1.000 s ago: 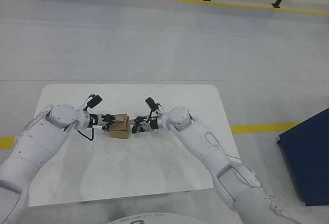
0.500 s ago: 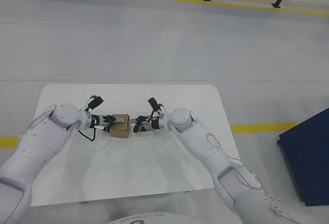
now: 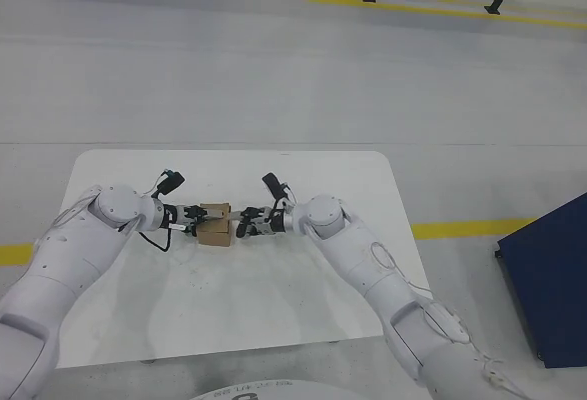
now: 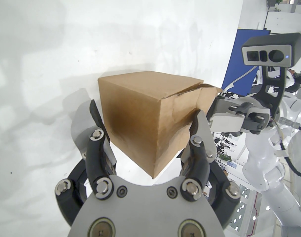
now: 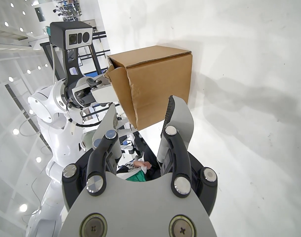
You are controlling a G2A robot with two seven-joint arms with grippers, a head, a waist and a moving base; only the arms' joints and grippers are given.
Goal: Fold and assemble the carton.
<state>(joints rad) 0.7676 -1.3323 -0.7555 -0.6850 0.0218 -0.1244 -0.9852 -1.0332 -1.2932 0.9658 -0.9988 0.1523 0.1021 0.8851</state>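
Still in the same spot on the white table (image 3: 273,300): brown carton (image 3: 215,223), seen from above set between left gripper (image 3: 195,217) and right gripper (image 3: 239,227), assembly seemingly unfinished. From left wrist: fingers (image 4: 199,127) apart, straddling a carton corner, crumpled flap (image 4: 207,94) ajar. From right wrist: fingers (image 5: 176,114) likewise spread, short of gripping.

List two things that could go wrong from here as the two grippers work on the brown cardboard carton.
1. The brown cardboard carton has a flap beside the right gripper that looks creased and ragged; more pushing may tear it.
2. The left gripper and right gripper meet the carton from opposite ends on the white table; an uneven push might twist or slide it.
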